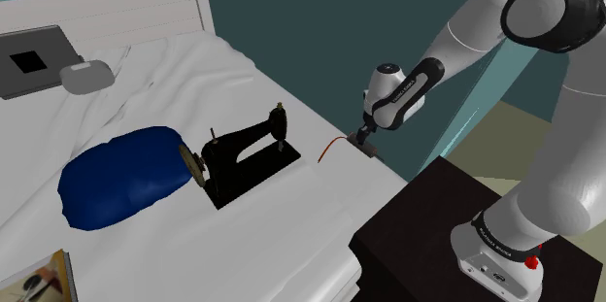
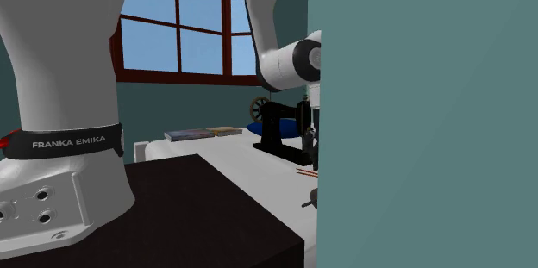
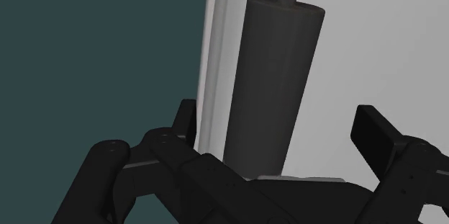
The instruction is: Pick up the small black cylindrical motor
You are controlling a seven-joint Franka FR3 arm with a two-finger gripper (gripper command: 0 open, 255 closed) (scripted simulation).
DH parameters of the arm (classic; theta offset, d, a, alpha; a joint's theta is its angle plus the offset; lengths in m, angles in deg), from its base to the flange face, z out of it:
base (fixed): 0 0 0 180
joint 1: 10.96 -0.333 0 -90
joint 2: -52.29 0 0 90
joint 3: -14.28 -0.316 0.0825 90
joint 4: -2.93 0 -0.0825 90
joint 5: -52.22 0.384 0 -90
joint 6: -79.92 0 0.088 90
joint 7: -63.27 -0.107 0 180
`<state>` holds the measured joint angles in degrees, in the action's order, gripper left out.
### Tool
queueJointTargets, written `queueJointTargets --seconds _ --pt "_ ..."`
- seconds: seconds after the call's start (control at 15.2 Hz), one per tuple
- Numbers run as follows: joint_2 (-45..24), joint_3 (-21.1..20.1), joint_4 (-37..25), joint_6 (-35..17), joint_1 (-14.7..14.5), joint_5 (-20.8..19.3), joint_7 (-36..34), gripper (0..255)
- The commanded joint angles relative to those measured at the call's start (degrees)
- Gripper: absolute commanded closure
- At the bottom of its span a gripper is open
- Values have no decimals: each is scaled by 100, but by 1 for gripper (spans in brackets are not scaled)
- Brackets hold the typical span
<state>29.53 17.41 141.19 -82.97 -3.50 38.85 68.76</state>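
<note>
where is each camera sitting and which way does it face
Shoulder view: high beside the stand, looking down across the white bed; arm and tool show.
Second exterior view: low behind the arm's base, facing the window; base and forearm show.
Wrist view: on the hand, looking along the open tool at the dark cylindrical motor.
Shared: the black sewing machine shows in both exterior views.
</note>
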Motion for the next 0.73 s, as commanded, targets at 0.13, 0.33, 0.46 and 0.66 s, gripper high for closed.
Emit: queueJointTargets --seconds 0.13,0.33,0.46,0.66 --pt "-413 79 -102 -305 -57 -71 -85 0" --pt "-678 123 -188 -486 -94 -99 -131 0" --pt "-730 132 -205 -521 -102 -103 -140 0" --pt "-734 128 -217 -513 -98 -100 -136 255"
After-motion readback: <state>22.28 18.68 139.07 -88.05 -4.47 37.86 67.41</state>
